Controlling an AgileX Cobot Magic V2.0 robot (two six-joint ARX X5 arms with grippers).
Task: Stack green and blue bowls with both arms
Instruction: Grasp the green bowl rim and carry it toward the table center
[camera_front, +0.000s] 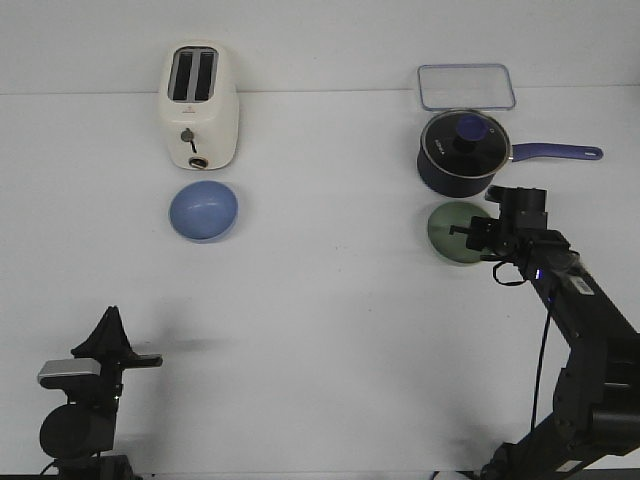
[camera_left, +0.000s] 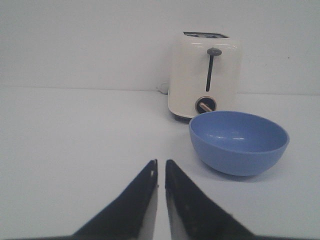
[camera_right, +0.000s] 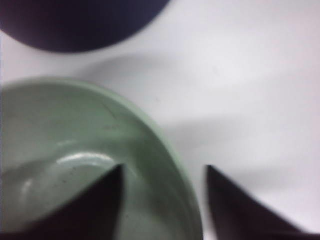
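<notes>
Left arm (camera_front: 85, 400) folded low at the near left edge, its gripper (camera_left: 160, 172) pointing forward with the two fingers almost together, only a thin slit between. Right arm (camera_front: 585, 330) stretched forward and up from the near right corner, its gripper (camera_right: 162, 175) tilted down with fingers spread wide apart.

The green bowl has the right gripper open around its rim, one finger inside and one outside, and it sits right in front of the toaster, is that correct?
Not quite. The green bowl sits in front of the navy saucepan, not the toaster; the front view shows it. The rest holds: the right gripper is open astride the rim, one finger inside and one outside, as the right wrist view shows.
</notes>
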